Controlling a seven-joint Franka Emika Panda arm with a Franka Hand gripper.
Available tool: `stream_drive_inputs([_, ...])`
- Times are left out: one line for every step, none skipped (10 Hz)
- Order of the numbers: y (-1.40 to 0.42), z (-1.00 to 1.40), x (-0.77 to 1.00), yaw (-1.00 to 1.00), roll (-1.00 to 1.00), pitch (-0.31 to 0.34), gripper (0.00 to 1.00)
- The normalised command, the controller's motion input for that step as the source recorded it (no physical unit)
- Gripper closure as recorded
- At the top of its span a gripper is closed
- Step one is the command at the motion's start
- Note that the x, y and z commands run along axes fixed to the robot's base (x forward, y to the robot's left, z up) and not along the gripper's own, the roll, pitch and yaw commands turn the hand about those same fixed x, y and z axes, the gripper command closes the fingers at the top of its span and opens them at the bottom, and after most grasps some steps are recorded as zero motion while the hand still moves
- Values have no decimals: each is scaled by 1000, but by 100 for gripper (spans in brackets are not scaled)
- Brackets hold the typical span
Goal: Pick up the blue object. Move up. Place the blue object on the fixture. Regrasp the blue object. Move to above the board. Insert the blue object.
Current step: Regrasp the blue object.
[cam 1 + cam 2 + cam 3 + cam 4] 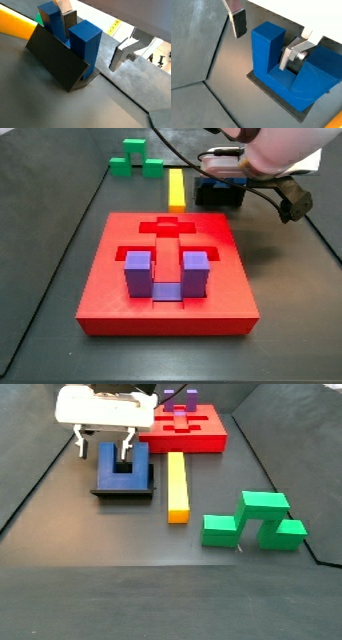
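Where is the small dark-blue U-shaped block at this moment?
In a side view the dark-blue U-shaped block sits on the black fixture, beside the yellow bar, with the gripper straddling one prong.

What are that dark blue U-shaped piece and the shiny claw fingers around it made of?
The blue object looks like matte plastic: uniform colour, dull faces, crisp edges, though painted wood isn't excluded. The gripper, open astride one prong of it on the fixture, has fingers that look like brushed metal: silvery with soft glints.
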Motion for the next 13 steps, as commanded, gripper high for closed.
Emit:
stream_drive_inputs([0,0,-57,0,109,-9,0])
stream_drive_inputs([0,0,-137,0,166,-51,0])
stream_drive_inputs([0,0,-126,0,194,-37,0])
stream_drive_inputs([0,0,-114,0,166,-40,0])
stream_drive_inputs([-3,0,-34,0,74,-51,0])
stream_drive_inputs([0,0,0,0,6,0,0])
stream_drive_inputs([-49,0,0,0,83,0,0])
stream_drive_inputs([0,0,0,0,0,0,100])
stream_drive_inputs([0,0,0,0,0,0,100])
stream_drive_inputs([0,0,0,0,0,0,100])
stream_drive_inputs([0,0,0,0,0,0,100])
stream_drive_inputs([0,0,0,0,0,0,100])
stream_drive_inputs([0,0,0,0,0,0,100])
